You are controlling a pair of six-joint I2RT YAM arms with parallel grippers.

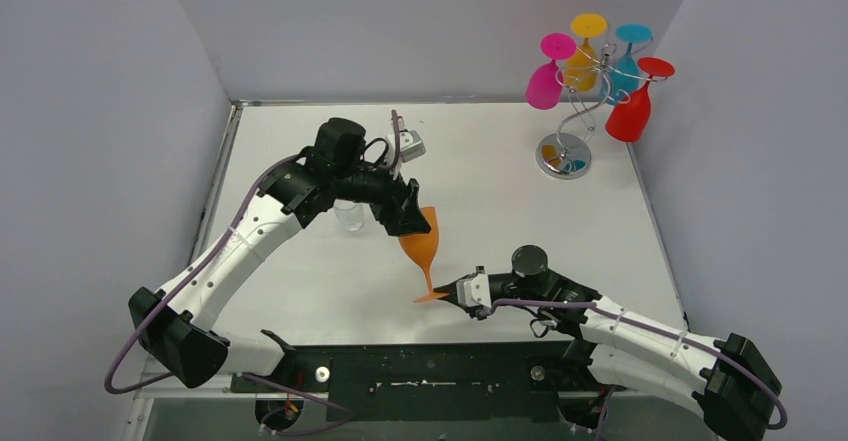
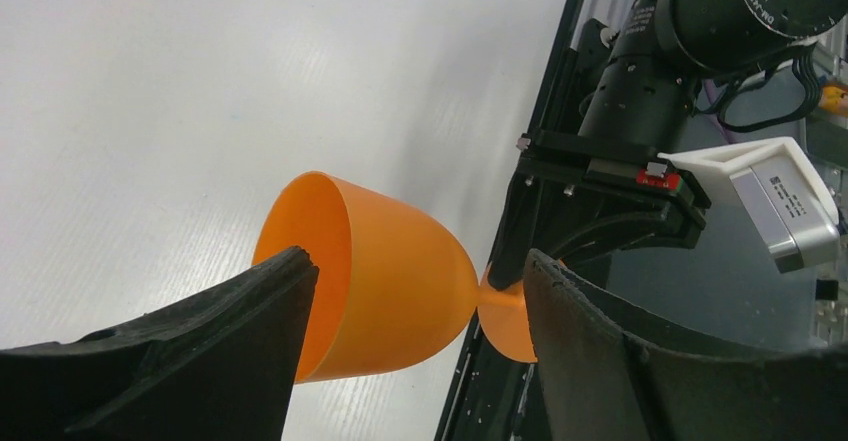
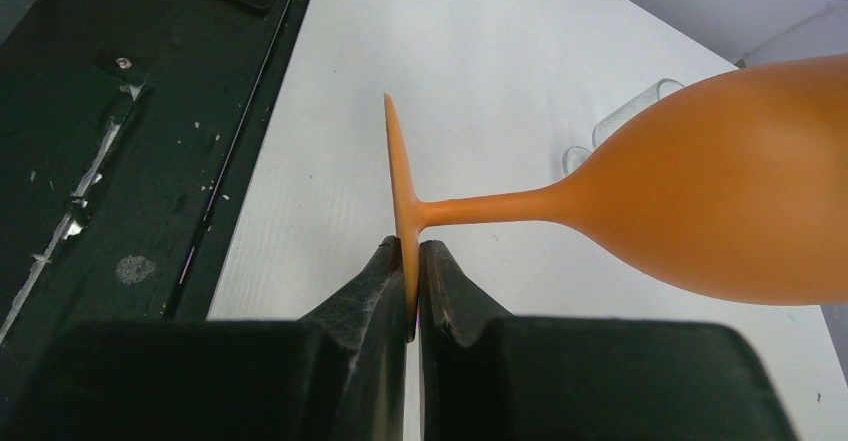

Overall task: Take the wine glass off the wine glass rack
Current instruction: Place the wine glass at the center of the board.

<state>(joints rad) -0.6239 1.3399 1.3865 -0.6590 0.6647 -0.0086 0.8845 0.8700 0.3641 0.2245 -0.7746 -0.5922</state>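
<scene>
Right hand (image 3: 411, 261) is clamped tight on the edge of the foot disc of the orange wine glass (image 3: 740, 191), jaws nearly touching each other. The glass is tilted, with its foot toward the near edge and its bowl up and away. It is off the wine glass rack (image 1: 562, 156) and held over the near middle of the counter (image 1: 500, 171).

Left hand (image 1: 408, 216) is spread wide, one finger on each side of the bowl. The gap is visible on one side; contact on the other is unclear.

A clear glass (image 1: 350, 217) sits on the counter just beside the left arm. The counter is white, matte and plain. A black base plate (image 1: 430, 366) runs along the near edge.

The rack stands at the far right corner with pink, yellow, blue and red glasses hanging from it. Pale grey walls (image 1: 420, 21) close in the left, back and right sides.
</scene>
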